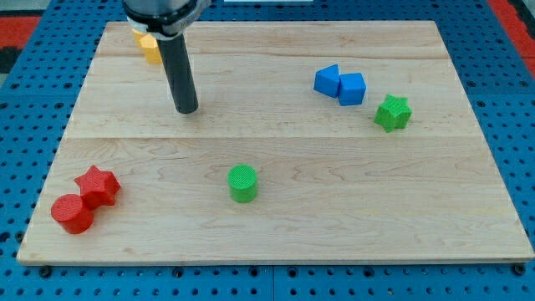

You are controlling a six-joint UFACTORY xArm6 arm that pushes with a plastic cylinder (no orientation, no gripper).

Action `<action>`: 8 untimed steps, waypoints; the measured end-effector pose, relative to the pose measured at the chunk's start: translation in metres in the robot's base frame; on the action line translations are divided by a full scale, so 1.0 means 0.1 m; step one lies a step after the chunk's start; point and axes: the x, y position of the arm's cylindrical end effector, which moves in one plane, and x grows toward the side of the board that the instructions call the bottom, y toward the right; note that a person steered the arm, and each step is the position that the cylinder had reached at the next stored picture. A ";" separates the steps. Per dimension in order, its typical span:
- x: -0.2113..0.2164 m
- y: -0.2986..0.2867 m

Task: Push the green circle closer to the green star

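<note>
The green circle point(243, 183) is a short cylinder standing on the wooden board, a little below its middle. The green star point(392, 113) lies far to the view's right and higher up. My tip point(187, 109) rests on the board, up and to the left of the green circle, well apart from it. The dark rod rises from the tip toward the view's top.
Two blue blocks point(340, 84) sit touching each other just left of the green star. A red star point(97, 185) and a red cylinder point(73, 214) sit together at the lower left. A yellow block point(150, 48) is partly hidden behind the rod at the top left. The board's edge point(267, 261) runs along the bottom.
</note>
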 end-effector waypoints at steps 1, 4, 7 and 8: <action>0.12 0.02; 1.44 0.05; 1.51 0.53; 1.45 1.01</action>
